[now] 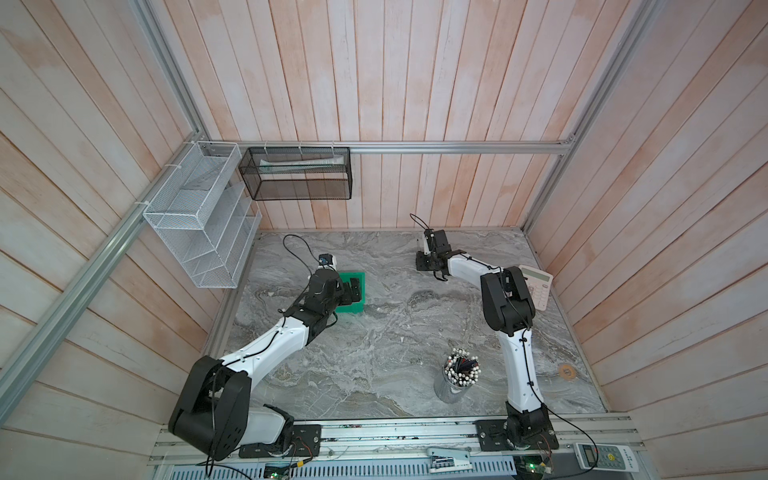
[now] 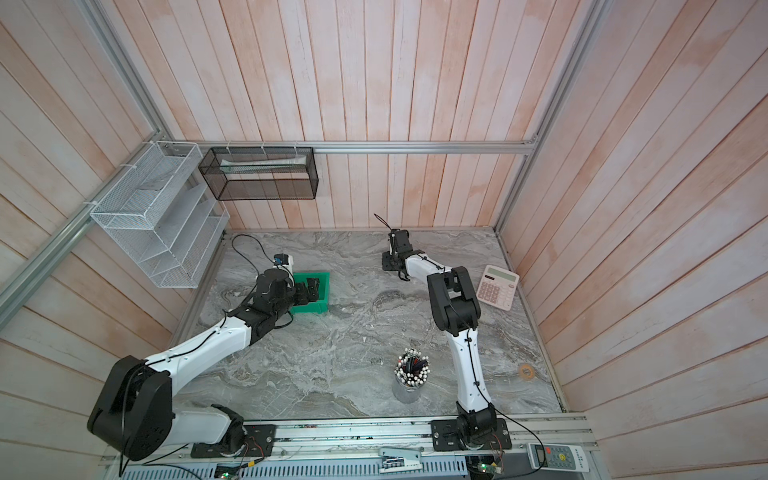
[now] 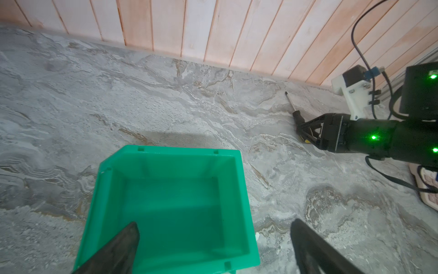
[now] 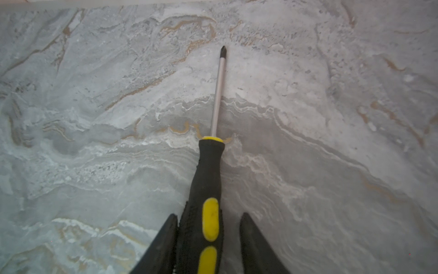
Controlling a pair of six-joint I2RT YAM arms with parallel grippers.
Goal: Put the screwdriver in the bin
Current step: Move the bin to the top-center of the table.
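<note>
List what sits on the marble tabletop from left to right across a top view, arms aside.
green bin → pen cup → pink calculator → small round disc

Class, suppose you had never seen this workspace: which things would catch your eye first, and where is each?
The small bright green plastic bin stands out on the grey marble tabletop, directly under the open left gripper. Near the back wall, the right gripper has the black-and-yellow-handled screwdriver between its jaws. A metal cup of white-capped pens stands toward the front.
</note>
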